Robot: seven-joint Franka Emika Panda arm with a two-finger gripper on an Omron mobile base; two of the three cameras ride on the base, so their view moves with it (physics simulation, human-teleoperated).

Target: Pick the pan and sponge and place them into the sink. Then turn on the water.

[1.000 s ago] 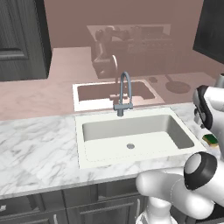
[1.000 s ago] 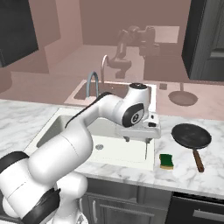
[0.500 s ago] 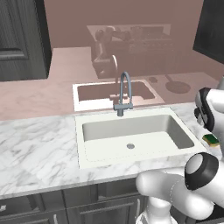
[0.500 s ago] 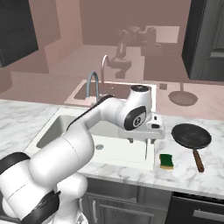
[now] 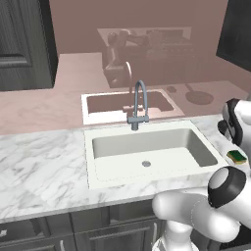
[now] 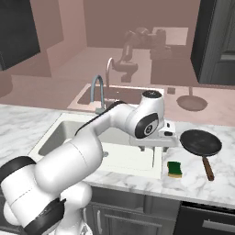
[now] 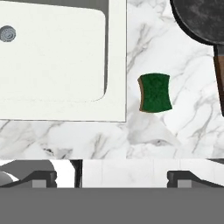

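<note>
Gripper (image 6: 153,148) shifted rightward; sponge (image 7: 155,92) lies seemingly beyond open fingers (image 7: 42,177).

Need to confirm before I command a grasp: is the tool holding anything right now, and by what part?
Nothing is held. The tool is open above the counter, with the sponge and the pan both lying untouched.

Glossy white rounded arm segments, dark grey joint rings, black round caps, white wrist block
</note>
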